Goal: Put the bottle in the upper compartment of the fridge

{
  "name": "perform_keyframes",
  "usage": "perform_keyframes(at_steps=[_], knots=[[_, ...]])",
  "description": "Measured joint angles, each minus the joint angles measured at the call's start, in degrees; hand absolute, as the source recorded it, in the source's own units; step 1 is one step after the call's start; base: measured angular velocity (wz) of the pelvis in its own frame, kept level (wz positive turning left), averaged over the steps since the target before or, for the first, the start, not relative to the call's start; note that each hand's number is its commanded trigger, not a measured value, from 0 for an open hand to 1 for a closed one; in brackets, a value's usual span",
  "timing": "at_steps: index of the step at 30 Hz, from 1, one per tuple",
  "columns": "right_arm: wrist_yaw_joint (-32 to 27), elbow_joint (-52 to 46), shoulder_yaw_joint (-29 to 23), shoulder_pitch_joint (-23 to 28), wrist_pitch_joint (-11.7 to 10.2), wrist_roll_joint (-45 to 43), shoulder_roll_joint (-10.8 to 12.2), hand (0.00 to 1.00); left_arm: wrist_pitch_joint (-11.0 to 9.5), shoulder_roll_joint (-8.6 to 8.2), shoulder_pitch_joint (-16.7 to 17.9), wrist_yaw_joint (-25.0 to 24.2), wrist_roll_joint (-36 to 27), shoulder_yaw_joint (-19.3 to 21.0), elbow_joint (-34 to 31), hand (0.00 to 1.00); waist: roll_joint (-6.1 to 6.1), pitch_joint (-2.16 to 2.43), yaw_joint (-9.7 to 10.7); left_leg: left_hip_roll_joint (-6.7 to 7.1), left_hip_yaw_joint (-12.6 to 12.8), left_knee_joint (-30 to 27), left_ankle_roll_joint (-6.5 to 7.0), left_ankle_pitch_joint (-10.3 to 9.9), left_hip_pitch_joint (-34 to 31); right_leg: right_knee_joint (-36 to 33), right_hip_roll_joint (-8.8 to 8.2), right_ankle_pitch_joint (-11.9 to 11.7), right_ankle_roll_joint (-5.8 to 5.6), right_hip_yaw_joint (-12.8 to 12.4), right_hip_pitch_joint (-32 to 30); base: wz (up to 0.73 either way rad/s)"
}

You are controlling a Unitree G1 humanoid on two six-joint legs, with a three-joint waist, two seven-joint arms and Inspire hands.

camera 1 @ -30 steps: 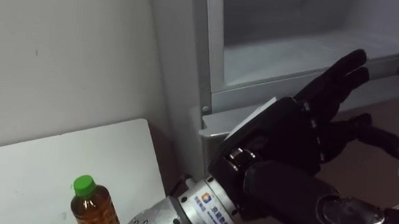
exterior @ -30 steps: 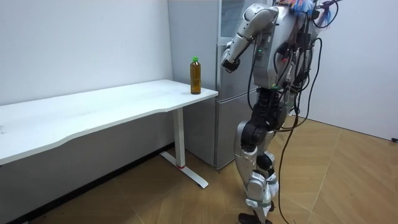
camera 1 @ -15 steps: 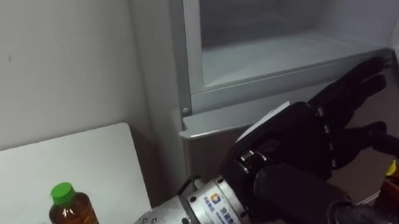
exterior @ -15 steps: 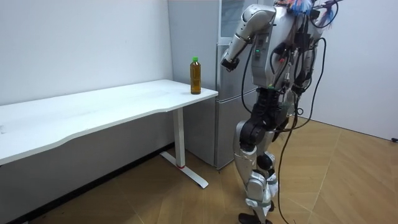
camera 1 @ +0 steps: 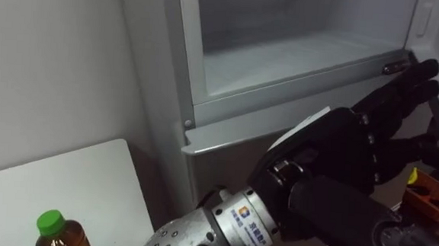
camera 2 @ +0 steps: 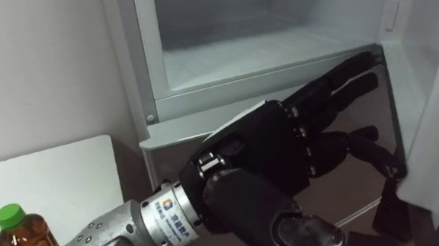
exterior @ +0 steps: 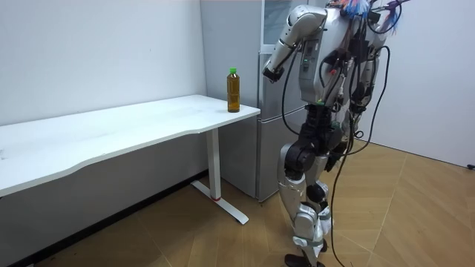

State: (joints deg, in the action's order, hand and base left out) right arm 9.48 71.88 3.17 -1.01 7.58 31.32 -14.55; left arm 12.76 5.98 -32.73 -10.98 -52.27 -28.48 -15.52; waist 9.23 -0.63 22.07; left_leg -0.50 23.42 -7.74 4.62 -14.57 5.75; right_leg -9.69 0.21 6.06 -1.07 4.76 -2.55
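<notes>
The bottle (camera 1: 58,234) holds amber liquid under a green cap and stands upright near the corner of the white table (camera 1: 56,178), next to the fridge. In the room view the bottle (exterior: 234,90) sits at the table end nearest the fridge (exterior: 276,126). My left hand (camera 1: 333,145) is raised in front of the open upper compartment (camera 1: 285,51), fingers straight and pointing toward its lower right corner, holding nothing. It is well above and to the right of the bottle. I stand upright facing the fridge with the left arm lifted (exterior: 269,73).
The upper compartment's white shelf (camera 2: 247,52) is bare. Below it runs the grey top edge of the lower compartment (camera 1: 226,139). The open fridge door (camera 2: 438,113) stands at the right. A white wall (camera 1: 47,67) is behind the table.
The camera has swung right toward the fridge, so the bottle has slid to the picture's lower left. The left hand stays raised and open and has shifted slightly at the same height. The bottle has not moved.
</notes>
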Motion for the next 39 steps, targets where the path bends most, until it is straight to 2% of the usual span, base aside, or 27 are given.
perform_keyframes(at_steps=[5,8,18,22,26,35,39], knots=[[0.0,0.1,0.2,0.2,0.0,0.0,-1.0,0.0,0.0,-0.25,-2.0,0.0,0.0,-1.1,2.0,0.0,0.21,-0.03,0.0,-0.06,0.3,0.0,-0.03,0.0,0.0,0.0,0.13,0.0,0.1,0.0,-0.3,-0.03],[0.0,0.8,0.2,0.4,0.0,0.0,-1.3,0.0,0.0,-0.51,-2.0,-0.1,0.0,-1.2,2.3,0.0,0.2,-0.04,0.0,-0.14,1.4,0.0,-0.04,0.0,0.1,0.0,0.11,-0.1,0.19,-0.1,-0.5,-0.13],[-0.2,1.9,0.7,0.6,0.1,-0.2,-1.4,0.0,0.0,-0.83,-2.0,-1.2,0.0,-1.7,3.2,0.0,0.19,-0.04,1.1,-0.18,1.9,0.0,-0.12,-0.1,-0.1,-0.2,0.25,-0.3,0.23,-0.3,-1.2,-0.04],[-0.8,1.9,2.3,0.7,0.0,0.0,-1.6,0.0,0.0,-0.85,-2.0,-1.3,0.0,-3.3,3.1,0.0,0.23,-0.01,1.2,-0.55,3.5,-0.1,-0.51,-0.3,-0.1,-0.1,0.87,-0.6,0.4,-1.7,-1.7,-0.2],[-0.8,2.0,2.3,1.2,0.1,-0.1,-1.7,0.0,0.0,-0.85,-2.0,-1.3,0.0,-3.3,3.2,0.0,0.57,0.19,1.2,-0.77,4.4,-0.1,-0.71,-0.4,-0.1,-0.1,0.94,-0.7,0.5,-1.7,-2.1,-0.11],[-0.8,1.9,2.3,1.3,0.3,-0.2,-2.0,0.0,0.0,-0.9,-2.0,-1.1,0.0,-3.3,3.4,0.0,1.04,0.01,2.8,-0.89,4.9,-0.1,-0.8,-0.5,-0.1,-0.3,0.93,-0.8,0.67,-1.8,-2.4,-0.03],[-0.8,1.9,2.3,1.3,0.9,-0.2,-2.1,0.0,0.0,-0.9,-2.0,-1.1,0.0,-3.3,3.6,0.0,1.06,0.02,2.9,-0.89,4.9,-0.1,-0.8,-0.5,-0.2,-0.4,0.94,-0.8,0.7,-1.8,-2.4,0.0]])
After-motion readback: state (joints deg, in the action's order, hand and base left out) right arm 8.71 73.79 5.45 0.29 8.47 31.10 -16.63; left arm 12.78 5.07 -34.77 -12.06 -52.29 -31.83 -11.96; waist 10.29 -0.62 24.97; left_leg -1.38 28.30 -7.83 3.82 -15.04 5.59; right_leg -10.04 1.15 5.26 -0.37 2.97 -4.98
